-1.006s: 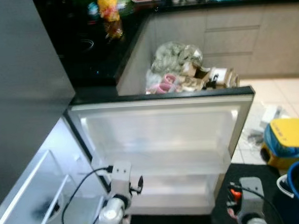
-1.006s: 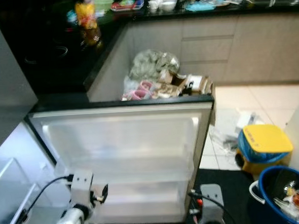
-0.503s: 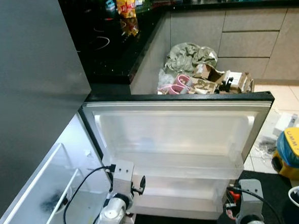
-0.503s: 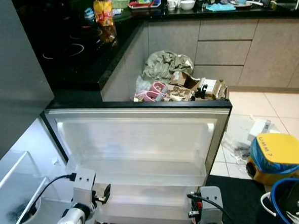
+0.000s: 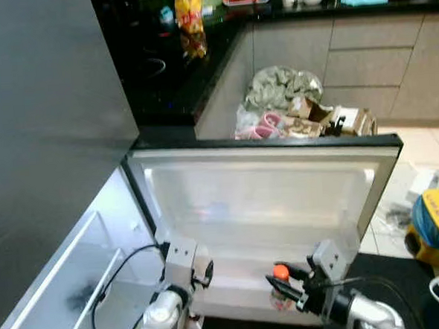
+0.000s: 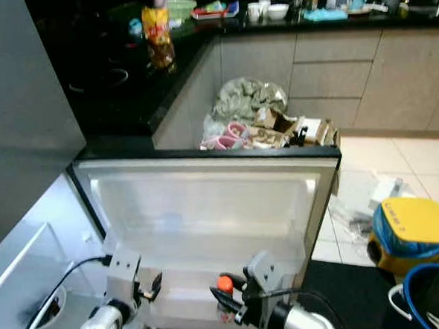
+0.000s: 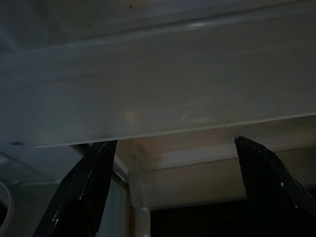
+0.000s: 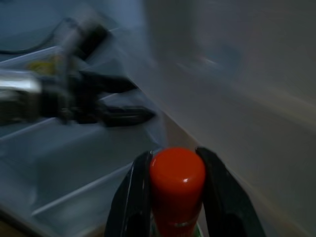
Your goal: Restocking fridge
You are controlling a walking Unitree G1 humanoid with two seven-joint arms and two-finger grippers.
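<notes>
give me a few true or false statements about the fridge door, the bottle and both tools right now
1. The right tool is shut on the orange-capped bottle. True.
2. The fridge door is closed. False: it stands open, its inner shelves facing the robot.
3. The left tool holds a carton. False: its fingers are spread and hold nothing.
4. The bottle is near the door's lower shelf. True.
5. The yellow-lidded bin stands on the black counter. False: it stands on the tiled floor.
</notes>
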